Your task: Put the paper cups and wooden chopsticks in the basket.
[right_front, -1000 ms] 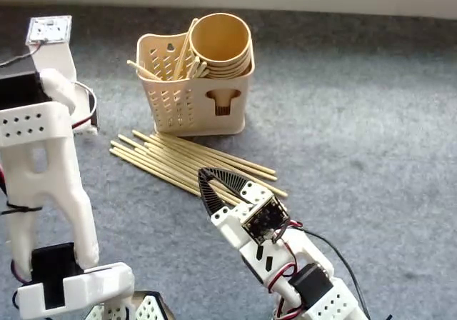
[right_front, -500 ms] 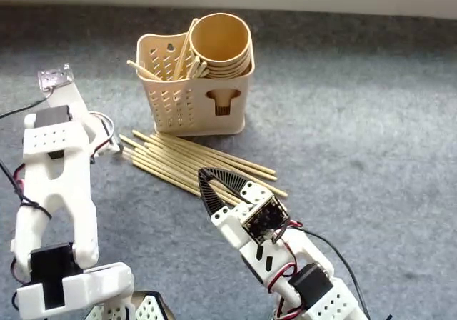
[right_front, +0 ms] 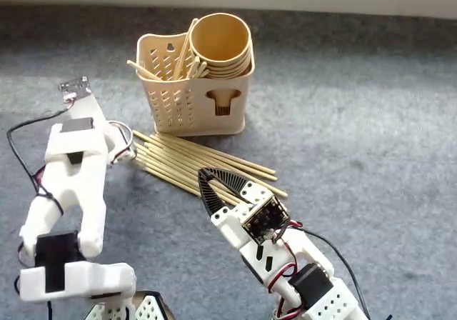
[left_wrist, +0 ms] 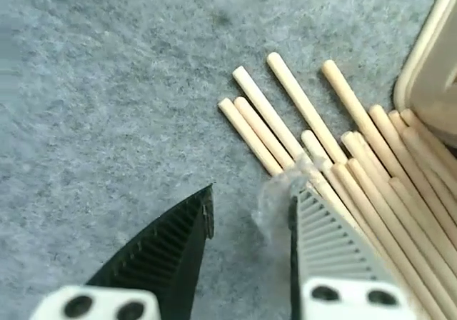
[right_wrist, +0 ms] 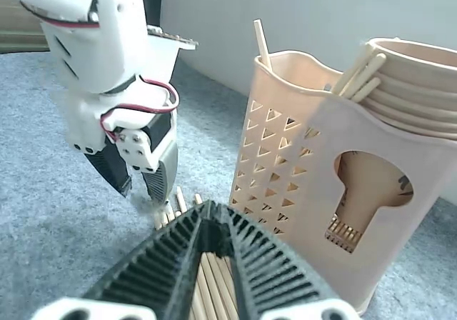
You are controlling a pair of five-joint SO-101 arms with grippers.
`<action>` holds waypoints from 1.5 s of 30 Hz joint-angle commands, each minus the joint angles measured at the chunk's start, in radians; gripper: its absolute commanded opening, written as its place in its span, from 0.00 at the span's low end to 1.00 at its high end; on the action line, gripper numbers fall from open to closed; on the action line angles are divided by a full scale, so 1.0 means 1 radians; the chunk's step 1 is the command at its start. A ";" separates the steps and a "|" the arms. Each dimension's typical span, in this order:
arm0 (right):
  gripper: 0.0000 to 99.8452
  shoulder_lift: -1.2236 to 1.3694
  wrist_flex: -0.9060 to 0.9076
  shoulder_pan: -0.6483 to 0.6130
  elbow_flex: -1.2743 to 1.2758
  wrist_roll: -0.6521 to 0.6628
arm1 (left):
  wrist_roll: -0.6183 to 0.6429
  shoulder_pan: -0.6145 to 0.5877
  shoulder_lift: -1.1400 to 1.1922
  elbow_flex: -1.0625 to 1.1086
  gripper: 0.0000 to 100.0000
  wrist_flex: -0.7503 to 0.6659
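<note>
Nearest, the black-and-white toothed right gripper (right_front: 208,186) has its fingers pressed together, tip at the near edge of the loose pale wooden chopsticks (right_front: 214,164) lying on the grey felt table cover (right_front: 357,134). At the sticks' other end the left gripper (left_wrist: 251,195) stands with fingers apart, white one over the stick ends. Beyond, the cream perforated plastic basket (right_front: 187,109) holds stacked tan paper cups (right_front: 221,38) and several leaning chopsticks (right_front: 184,52)

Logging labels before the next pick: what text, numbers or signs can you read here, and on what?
No text can be read.
Basket: no print, just a cut-out hole in its wall.
Cup behind that hole: a dark barred mark, too blurred to read.
Wrist board: marks too small to read.
</note>
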 commanded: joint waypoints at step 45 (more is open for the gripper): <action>0.01 -0.018 0.002 -0.010 0.087 0.009 | -0.051 -0.019 0.415 -0.389 0.01 0.216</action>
